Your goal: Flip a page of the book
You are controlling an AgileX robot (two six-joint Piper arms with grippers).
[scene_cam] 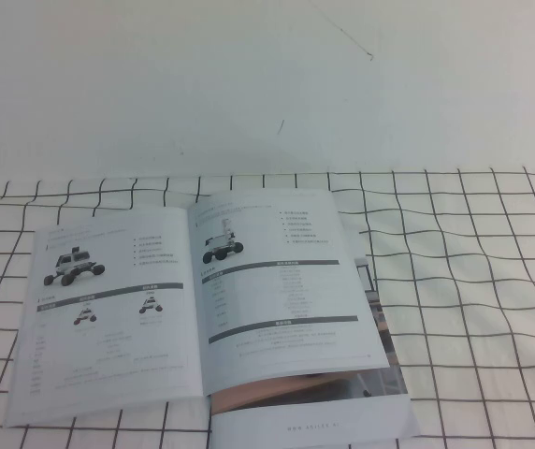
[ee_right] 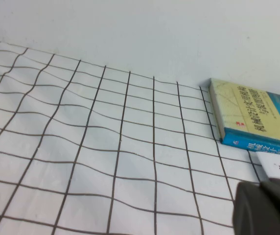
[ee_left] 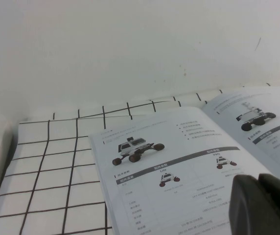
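- The thin, glossy white book (scene_cam: pixel 202 299) lies open and flat on the white cloth with black grid lines (scene_cam: pixel 473 281), in the lower left of the high view.
- No page (scene_cam: pixel 281 290) looks lifted yet, so I think the turning is not started.
- Its spine runs from the bottom of the picture up; the open pages spread left to right.
- The left gripper (ee_left: pixel 265 205) hovers short of the left page. The right gripper (ee_right: pixel 267 208) is over bare cloth, near a yellow and blue closed book (ee_right: pixel 257 117).
- Both grippers' fingers are closed.
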